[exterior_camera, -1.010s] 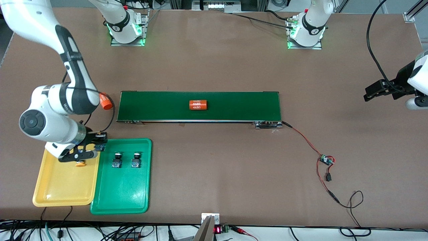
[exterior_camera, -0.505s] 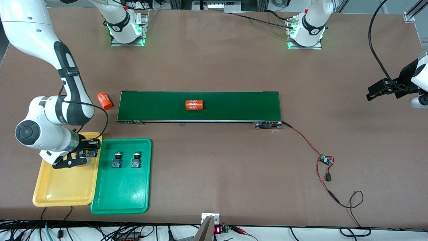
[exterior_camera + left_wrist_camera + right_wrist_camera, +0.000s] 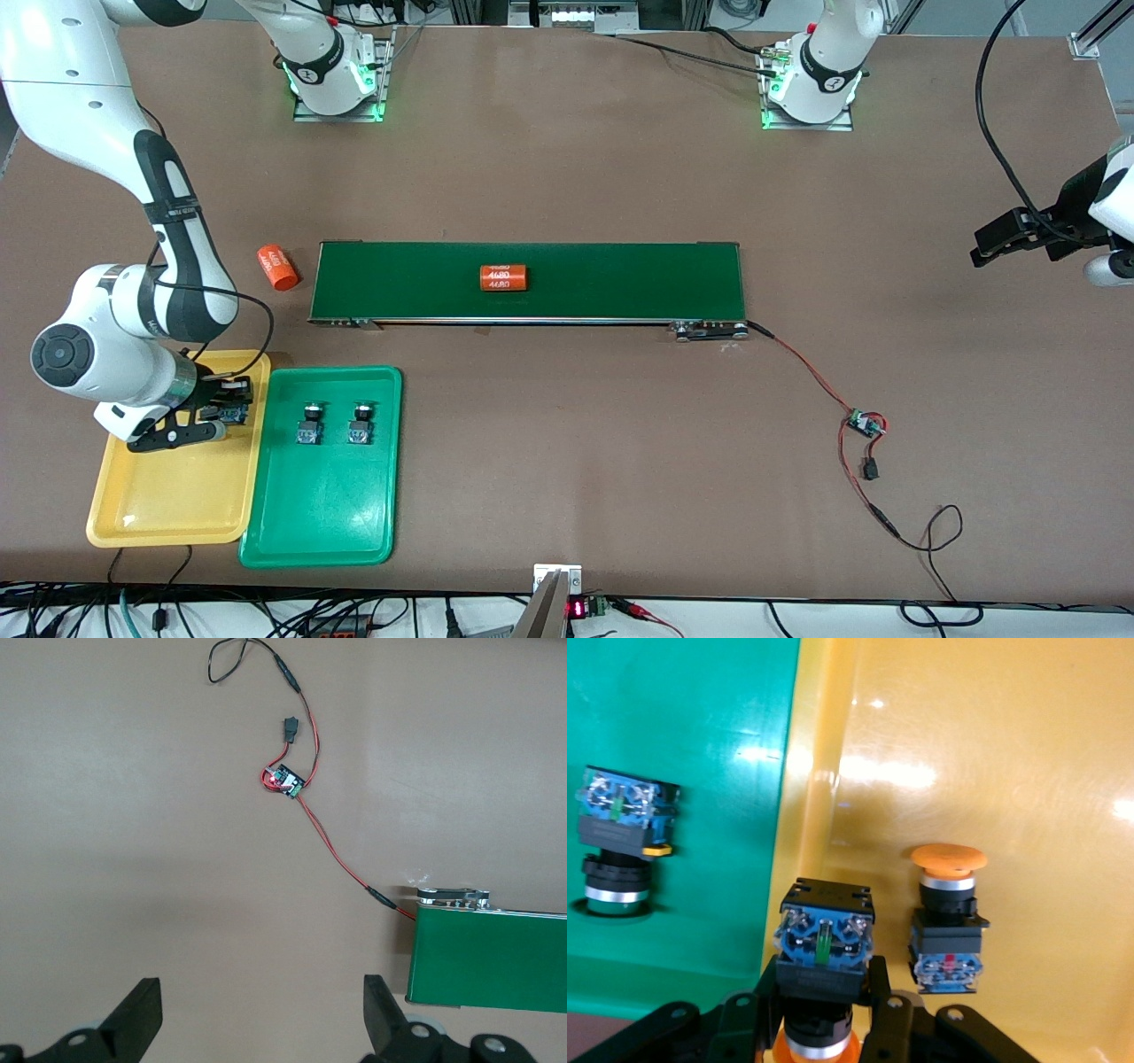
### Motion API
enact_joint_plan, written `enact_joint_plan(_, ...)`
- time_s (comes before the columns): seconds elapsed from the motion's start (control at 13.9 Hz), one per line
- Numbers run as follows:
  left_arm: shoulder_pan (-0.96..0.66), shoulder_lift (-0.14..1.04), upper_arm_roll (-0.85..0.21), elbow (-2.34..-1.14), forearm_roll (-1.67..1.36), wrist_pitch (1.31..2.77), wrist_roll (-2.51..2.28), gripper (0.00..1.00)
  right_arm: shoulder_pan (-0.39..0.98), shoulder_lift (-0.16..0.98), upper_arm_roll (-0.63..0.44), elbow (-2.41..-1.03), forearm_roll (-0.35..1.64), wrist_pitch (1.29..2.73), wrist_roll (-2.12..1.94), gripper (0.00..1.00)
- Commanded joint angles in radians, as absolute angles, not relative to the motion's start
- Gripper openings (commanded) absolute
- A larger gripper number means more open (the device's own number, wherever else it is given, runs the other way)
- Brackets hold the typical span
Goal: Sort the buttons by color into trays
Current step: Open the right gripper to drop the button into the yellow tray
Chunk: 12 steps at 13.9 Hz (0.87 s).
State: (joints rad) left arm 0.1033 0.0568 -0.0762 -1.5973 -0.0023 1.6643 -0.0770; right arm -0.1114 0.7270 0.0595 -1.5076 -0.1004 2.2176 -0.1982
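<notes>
Since the earlier frames the right end effector (image 3: 215, 419) has shifted farther over the yellow tray (image 3: 168, 505), and the orange cylinder (image 3: 503, 278) has ridden along the conveyor belt (image 3: 620, 282) toward the right arm's end.

Clamped on a yellow-orange button (image 3: 824, 943), whose cap is mostly hidden by the fingers, it hangs just beside a second yellow-orange button (image 3: 948, 912) lying in that tray. Two green buttons (image 3: 334, 424) sit in the green tray (image 3: 319, 523), clear of the yellow tray's edge. Both trays' front halves are bare. Spread wide, the left end effector (image 3: 261, 1014) waits over bare bench (image 3: 576, 443).
</notes>
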Motion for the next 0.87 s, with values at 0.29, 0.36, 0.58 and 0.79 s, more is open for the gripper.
enact_joint_plan(0.29, 0.095, 0.044, -0.072, -1.594, -0.012, 1.657, -0.069, 1.0, -0.124, 0.742, 0.067, -1.482, -0.1, 2.227, -0.199, 1.0)
enact_joint_plan(0.36, 0.097, 0.043, -0.071, -1.594, -0.012, 1.646, -0.069, 1.0, -0.123, 0.736, 0.067, -1.479, -0.1, 2.224, -0.199, 1.0)
enact_joint_plan(0.58, 0.097, 0.043, -0.071, -1.592, -0.012, 1.626, -0.069, 1.0, -0.123, 0.707, 0.069, -1.421, -0.094, 2.142, -0.202, 1.0)
enact_joint_plan(0.79, 0.097, 0.043, -0.071, -1.591, -0.012, 1.626, -0.069, 1.0, -0.12, 0.596, 0.075, -1.4, -0.083, 1.975, -0.202, 1.0)
